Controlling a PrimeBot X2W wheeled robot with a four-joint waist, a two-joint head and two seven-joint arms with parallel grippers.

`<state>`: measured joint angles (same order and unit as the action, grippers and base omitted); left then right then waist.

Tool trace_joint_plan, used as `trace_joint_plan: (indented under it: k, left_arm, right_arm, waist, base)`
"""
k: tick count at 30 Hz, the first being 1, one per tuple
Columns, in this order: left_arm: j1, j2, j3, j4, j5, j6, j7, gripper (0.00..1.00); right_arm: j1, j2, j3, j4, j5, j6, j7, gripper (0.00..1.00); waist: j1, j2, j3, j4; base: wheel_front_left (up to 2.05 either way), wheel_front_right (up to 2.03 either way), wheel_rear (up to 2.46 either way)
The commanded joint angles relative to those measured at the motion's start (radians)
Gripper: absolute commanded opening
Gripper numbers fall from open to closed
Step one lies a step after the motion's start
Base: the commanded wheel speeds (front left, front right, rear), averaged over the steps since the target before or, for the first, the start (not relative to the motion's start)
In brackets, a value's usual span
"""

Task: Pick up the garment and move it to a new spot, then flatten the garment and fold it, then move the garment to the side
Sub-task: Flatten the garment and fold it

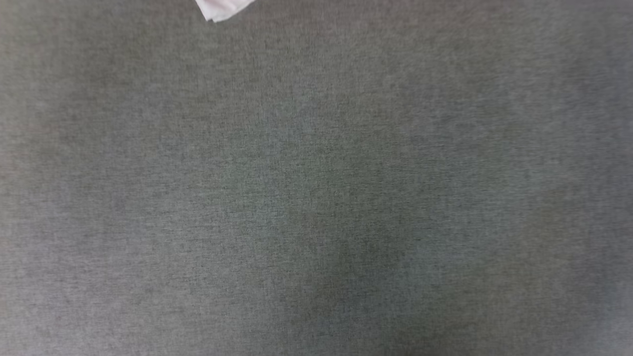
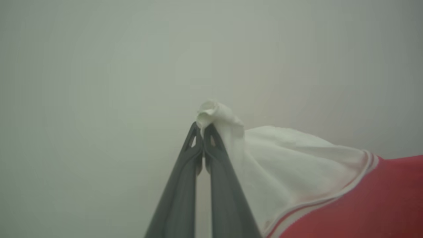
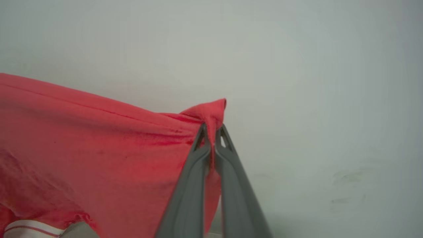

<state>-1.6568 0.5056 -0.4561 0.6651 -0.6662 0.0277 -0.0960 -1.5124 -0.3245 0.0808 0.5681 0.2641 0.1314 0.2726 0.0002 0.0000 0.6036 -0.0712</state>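
Step in hand, as judged: carrying of the garment (image 2: pixel 330 198) to a new spot. For a clean set-down, the two pinch points are best held level and drawn well apart, so that the cloth hangs taut between them and can be laid without bunching; the thin holds at the tips should be spared any jerk. Left gripper (image 2: pixel 202 129): fully closed, a bunched tuft of the white sleeve pinched at the very fingertips. Right gripper (image 3: pixel 213 129): fully closed, a red corner of the body cloth pinched likewise. Garment: spanned between both grippers, with red body and striped trim draped away from each. Beyond: grey woven counter (image 1: pixel 316 198), with a white cloth corner (image 1: pixel 220 10), probably the sleeve, seen at the head view's top edge.
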Motion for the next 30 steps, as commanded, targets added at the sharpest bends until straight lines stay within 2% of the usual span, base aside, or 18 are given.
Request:
trace_joint_plan:
  k: [1, 2, 6, 11, 12, 19, 24, 25, 30]
  left_arm:
    - [0.027, -0.009, 0.0, 0.018, -0.013, 0.002, -0.015, 0.0]
    - [0.056, -0.018, -0.005, 0.041, -0.024, -0.008, -0.019, 0.0]
    - [0.107, -0.037, -0.005, 0.085, -0.048, -0.029, -0.039, 0.0]
    - [0.237, -0.063, -0.003, 0.133, -0.09, -0.065, -0.081, 0.0]
    - [0.355, -0.072, 0.002, 0.147, -0.124, -0.085, -0.103, 0.0]
    - [0.695, -0.054, 0.007, 0.109, -0.186, -0.103, -0.129, 0.0]
    - [0.963, -0.022, 0.025, 0.019, -0.229, -0.058, -0.137, 0.0]
    - [1.128, -0.005, 0.027, -0.064, -0.255, -0.017, -0.123, 0.0]
    - [1.394, 0.037, 0.052, -0.246, -0.306, 0.084, -0.1, 0.0]
  right_arm:
    - [-0.032, 0.0, 0.035, 0.049, 0.014, -0.001, -0.025, 0.0]
    - [-0.037, 0.004, 0.067, 0.104, 0.03, -0.001, -0.051, 0.0]
    - [-0.023, 0.011, 0.105, 0.177, 0.049, -0.001, -0.077, 0.0]
    - [0.08, 0.017, 0.177, 0.244, 0.093, -0.001, -0.107, 0.0]
    - [0.181, 0.018, 0.215, 0.257, 0.131, -0.001, -0.135, 0.0]
    - [0.483, -0.011, 0.296, 0.212, 0.23, -0.001, -0.189, 0.0]
    - [0.698, -0.056, 0.328, 0.143, 0.284, -0.002, -0.193, 0.0]
    - [0.828, -0.085, 0.319, 0.092, 0.299, -0.002, -0.186, 0.0]
    - [1.043, -0.109, 0.273, -0.005, 0.309, -0.002, -0.153, 0.0]
  waist:
    - [-0.0002, 0.0, 0.045, 0.012]
    - [-0.0002, 0.0, 0.056, 0.018]
    - [-0.0002, 0.0, 0.05, 0.028]
    - [-0.0002, 0.0, -0.029, 0.038]
    - [-0.0002, 0.0, -0.105, 0.042]
    - [-0.0002, 0.0, -0.297, 0.046]
    - [-0.0002, 0.0, -0.411, 0.043]
    - [-0.0002, 0.0, -0.472, 0.047]
    - [-0.0002, 0.0, -0.549, 0.044]
  base:
    - [0.0, 0.0, 0.0]
    - [0.0, 0.0, 0.0]
    - [0.0, 0.0, 0.0]
    - [0.0, 0.0, 0.0]
    - [0.0, 0.0, 0.0]
    - [0.0, 0.0, 0.0]
    - [0.0, 0.0, 0.0]
    - [0.0, 0.0, 0.0]
    - [0.0, 0.0, 0.0]
